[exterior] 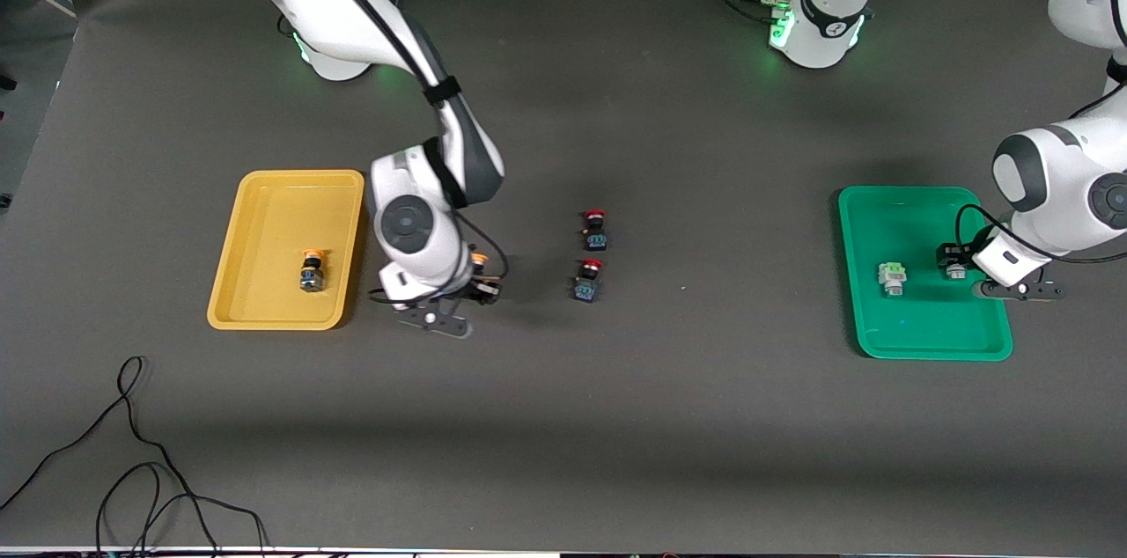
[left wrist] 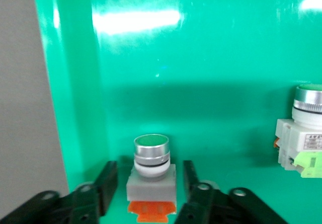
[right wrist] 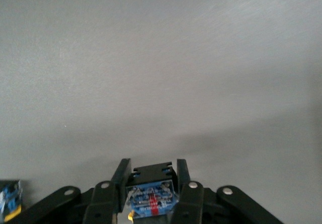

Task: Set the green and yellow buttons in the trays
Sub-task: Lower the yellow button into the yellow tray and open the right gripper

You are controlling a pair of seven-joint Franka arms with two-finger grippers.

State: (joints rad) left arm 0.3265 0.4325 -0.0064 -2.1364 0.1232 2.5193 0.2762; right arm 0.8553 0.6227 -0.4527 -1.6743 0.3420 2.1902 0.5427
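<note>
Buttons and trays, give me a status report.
Left gripper open around green button in green tray. Right gripper shut on yellow button beside yellow tray. Path clear.

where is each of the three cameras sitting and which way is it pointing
Front view: high across the table, facing both arms' bases, seeing both arms, the yellow tray and green tray.
Left wrist view: on the left arm's wrist, looking into the green tray, the left gripper open around a green-capped button.
Right wrist view: on the right arm's wrist, looking over bare table, the right gripper shut on a black-bodied button.
Shared: front and left wrist views both show the green tray.
</note>
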